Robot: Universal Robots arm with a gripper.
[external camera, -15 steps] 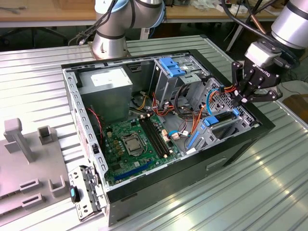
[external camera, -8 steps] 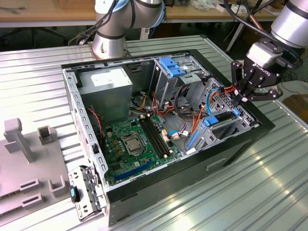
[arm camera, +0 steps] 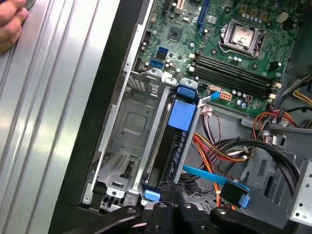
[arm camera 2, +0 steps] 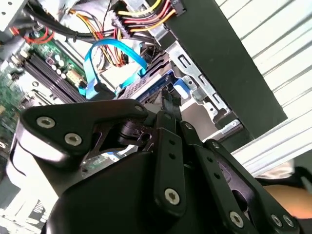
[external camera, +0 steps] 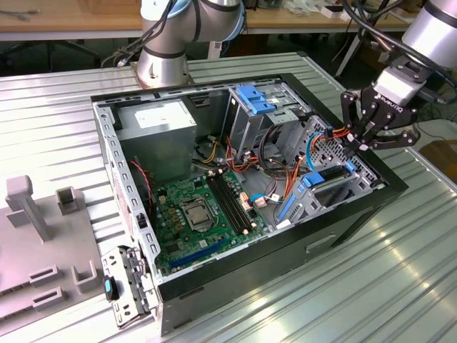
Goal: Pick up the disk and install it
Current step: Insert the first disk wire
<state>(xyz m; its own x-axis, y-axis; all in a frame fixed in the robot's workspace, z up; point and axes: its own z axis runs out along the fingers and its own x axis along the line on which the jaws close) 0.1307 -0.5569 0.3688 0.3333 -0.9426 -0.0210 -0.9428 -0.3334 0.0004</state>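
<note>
The disk (external camera: 330,179) stands on edge in the drive cage at the case's front corner, dark grey with a bright blue frame. Its blue tab (arm camera: 183,114) points toward the motherboard. In the second wrist view the disk (arm camera 2: 146,84) lies just beyond the fingertips. My gripper (external camera: 363,145) hangs at the disk's outer end on the exterior view's right. Its black fingers (arm camera: 168,202) are drawn together, shut, with their tips at the disk's near end. I cannot tell whether they touch it.
The open computer case (external camera: 343,214) lies on a ribbed metal table. Inside it are a motherboard (external camera: 193,214), a grey power supply (external camera: 157,128), a light-blue bracket (external camera: 253,100) and a blue cable (arm camera: 219,181) among coloured wires. A person's hand (arm camera: 9,24) rests beside the case.
</note>
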